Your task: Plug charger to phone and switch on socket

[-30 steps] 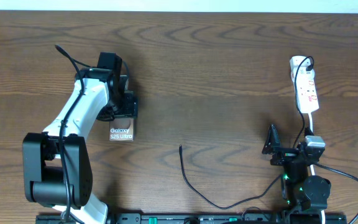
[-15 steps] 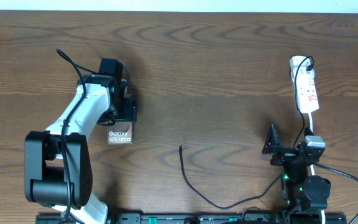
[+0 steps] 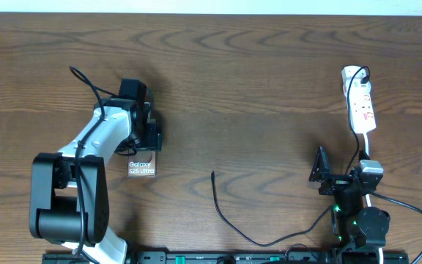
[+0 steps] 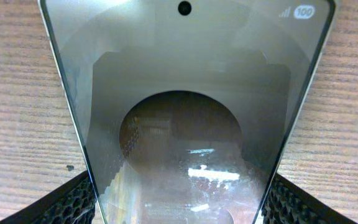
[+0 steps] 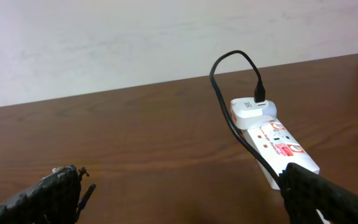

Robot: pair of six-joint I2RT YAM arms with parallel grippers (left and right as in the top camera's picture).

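My left gripper (image 3: pixel 147 139) is shut on the phone (image 3: pixel 142 163), a dark slab with white "Galaxy S25 Ultra" lettering, at the table's left. In the left wrist view the phone (image 4: pixel 185 112) fills the frame between both fingers, its glossy face toward the camera. The charger cable (image 3: pixel 233 220) lies loose at centre front, its connector tip (image 3: pixel 212 174) pointing away from me. The cable runs right and up to the white socket (image 3: pixel 360 103) at the far right, where it enters a white adapter (image 5: pixel 248 111). My right gripper (image 3: pixel 328 176) is open and empty, raised at front right, short of the socket (image 5: pixel 278 146).
The dark wooden table (image 3: pixel 255 88) ends at a pale wall along the back (image 5: pixel 135 37). The arm bases and their thick black cables (image 3: pixel 409 209) sit along the front edge.
My left gripper has carried the phone a little toward the front and slightly down. The right arm, cable and socket have not moved.
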